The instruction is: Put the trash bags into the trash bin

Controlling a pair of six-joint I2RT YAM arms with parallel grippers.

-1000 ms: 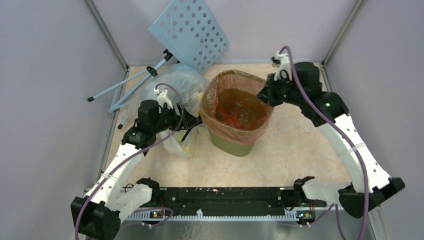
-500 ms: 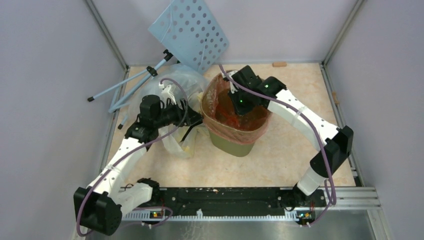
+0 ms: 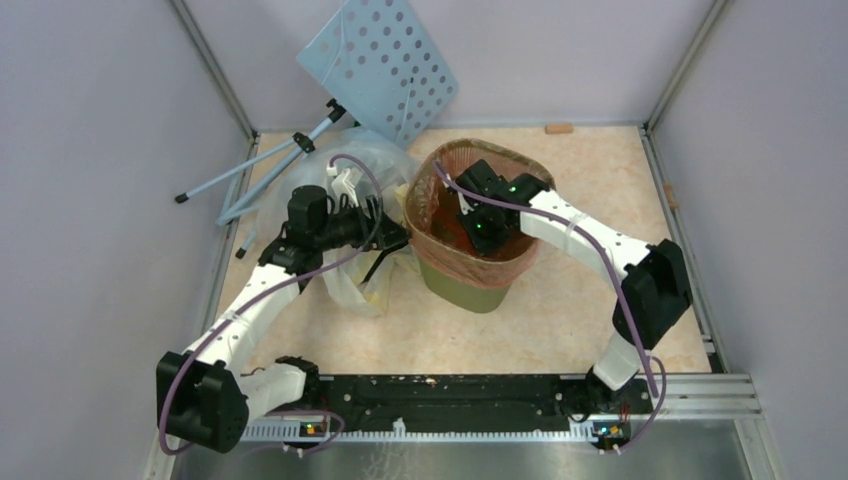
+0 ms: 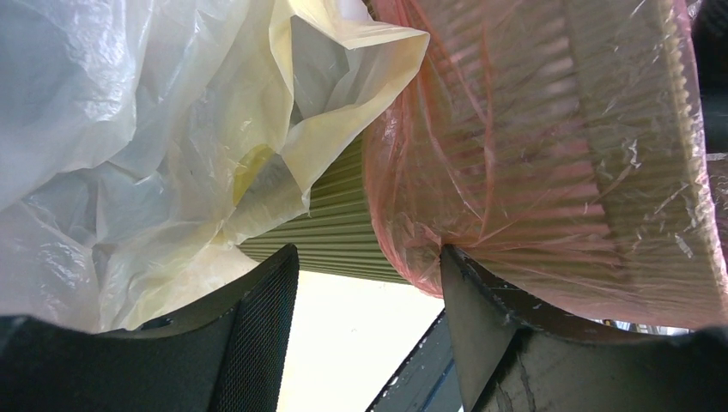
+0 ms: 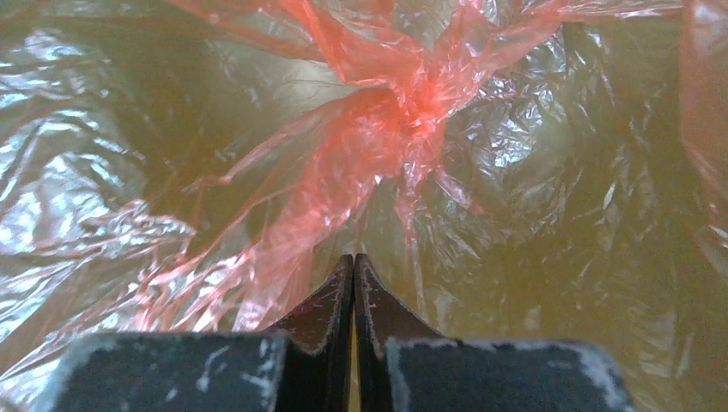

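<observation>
The olive-green trash bin [image 3: 470, 288] stands mid-table, and its ribbed side [image 4: 335, 240] shows in the left wrist view. The red-pink trash bag [image 3: 437, 243] lines the bin and is folded over its rim. Its overhang [image 4: 532, 154] hangs down the outside. My right gripper [image 3: 468, 215] is down inside the bin. It is shut [image 5: 354, 259] with nothing between its tips, and it points at the bag's bunched bottom [image 5: 403, 112]. My left gripper [image 3: 396, 238] is open [image 4: 369, 266] at the bin's left side. Its right finger [image 4: 489, 326] touches the bag's overhang.
A large clear bag with a pale-yellow rim [image 3: 345, 175] lies left of the bin against my left gripper; it also shows in the left wrist view [image 4: 172, 154]. A light-blue perforated board on a stand [image 3: 380, 65] leans at the back left. A small tan block [image 3: 559, 128] lies by the back wall.
My right arm swung from behind the bin's right rim over the opening and down inside it. My left gripper edged slightly toward the bin.
</observation>
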